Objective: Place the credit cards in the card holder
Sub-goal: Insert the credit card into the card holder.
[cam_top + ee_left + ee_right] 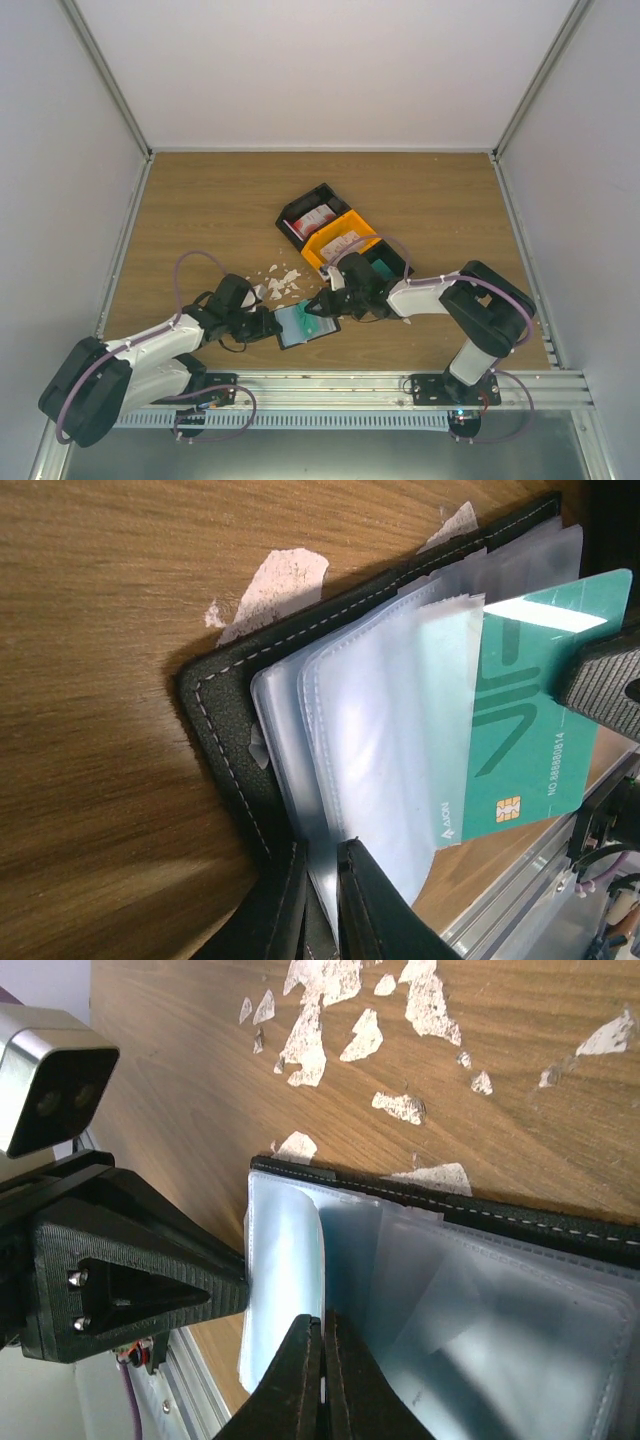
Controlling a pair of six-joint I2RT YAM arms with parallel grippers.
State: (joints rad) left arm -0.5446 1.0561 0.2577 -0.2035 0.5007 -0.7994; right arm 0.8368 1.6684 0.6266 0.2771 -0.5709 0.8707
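The black card holder [293,332] lies open near the table's front edge, its clear sleeves [380,740] fanned out. My left gripper [322,890] is part open by the sleeves at the holder's left edge. A teal credit card [520,730] sits partly inside one sleeve, chip end sticking out. My right gripper [323,1360] is shut on that card's edge, and one of its fingers [605,680] shows over the card in the left wrist view. In the top view the right gripper [322,308] is apart from the left gripper [272,325] over the holder.
White scraps [280,280] lie scattered on the wood just behind the holder. A black bin [312,215] with red-and-white cards, an orange bin [340,242] and another black bin [385,262] stand in a row behind the right arm. A metal rail [350,385] runs along the near edge.
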